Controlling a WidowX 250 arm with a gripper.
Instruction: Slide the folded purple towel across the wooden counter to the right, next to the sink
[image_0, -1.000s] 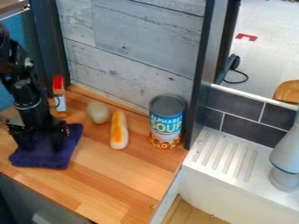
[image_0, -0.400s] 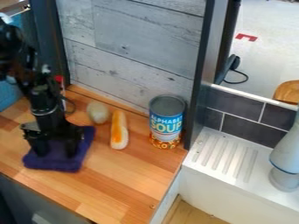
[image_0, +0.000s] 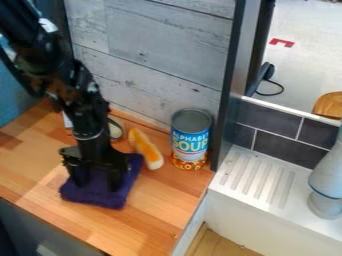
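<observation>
The black gripper (image_0: 98, 184) points down on a folded dark purple cloth (image_0: 107, 199) on the wooden counter at lower left. Its two fingers stand apart, resting on the cloth, one toward the left side and one toward the right. Up and to the right of the cloth lies a toy hot dog (image_0: 145, 149) with an orange stripe, slanted, its lower end close to the cloth's corner. A pale rounded object (image_0: 115, 130) sits behind the arm, partly hidden by it.
An alphabet soup can (image_0: 190, 139) stands right of the hot dog, near the dark post. Beyond the post is a white sink with a ribbed drainboard (image_0: 257, 175) and a grey faucet (image_0: 327, 185). A grey plank wall (image_0: 160, 55) rises behind the counter.
The gripper has moved right and slightly toward the front, and the purple cloth has slid along with it. The hot dog has turned, its lower end now farther right.
</observation>
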